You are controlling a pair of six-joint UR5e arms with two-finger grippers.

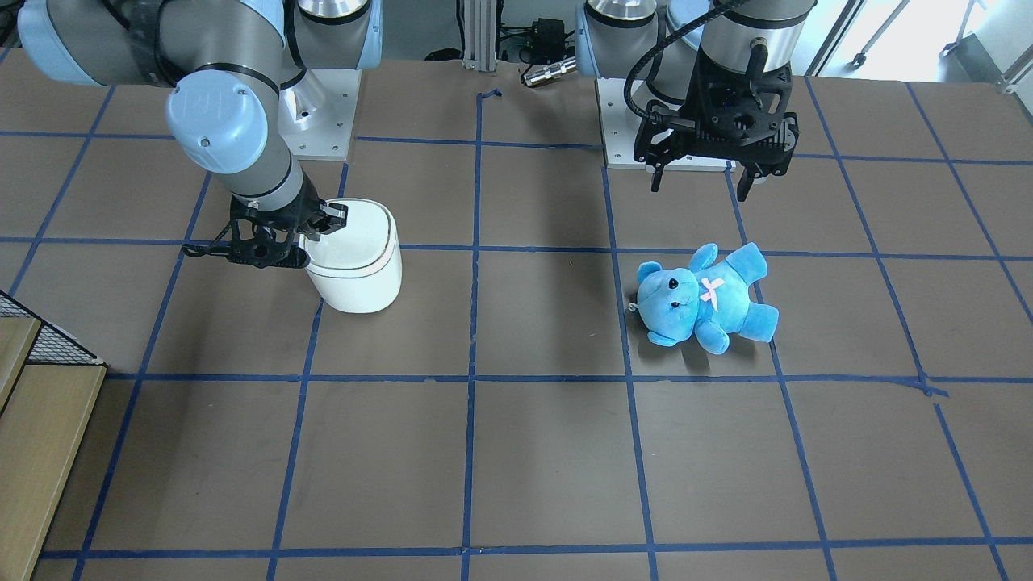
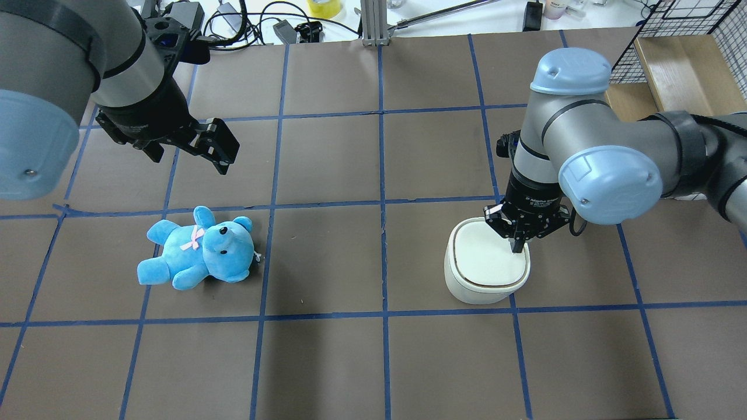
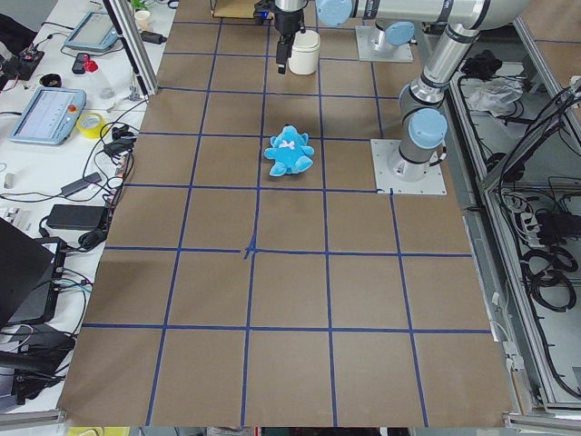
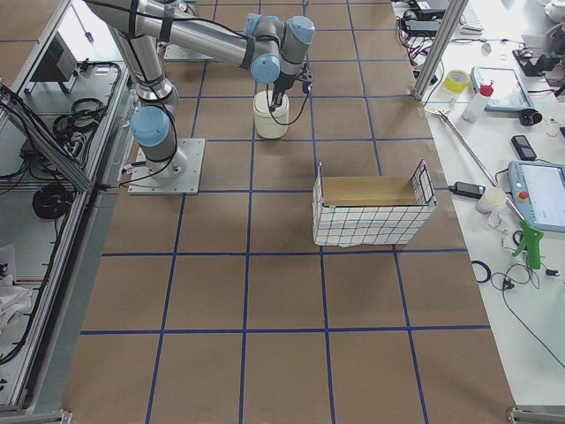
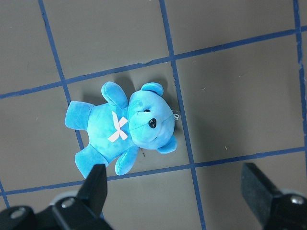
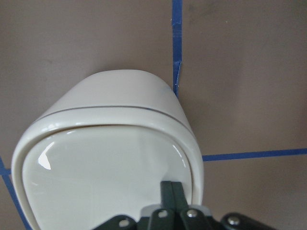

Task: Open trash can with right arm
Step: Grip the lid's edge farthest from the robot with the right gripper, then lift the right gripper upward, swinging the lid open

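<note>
Overhead and front views face each other across the table (image 2: 327,175); side views look along it — wrist cameras close above bear (image 5: 124,127), bin (image 6: 110,163).

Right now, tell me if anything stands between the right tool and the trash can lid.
Nothing visible does. The right tool, fingers shut, sits right at the lid of the trash can, near its edge. The blue bear lies well off to the side, near the open left tool.
</note>
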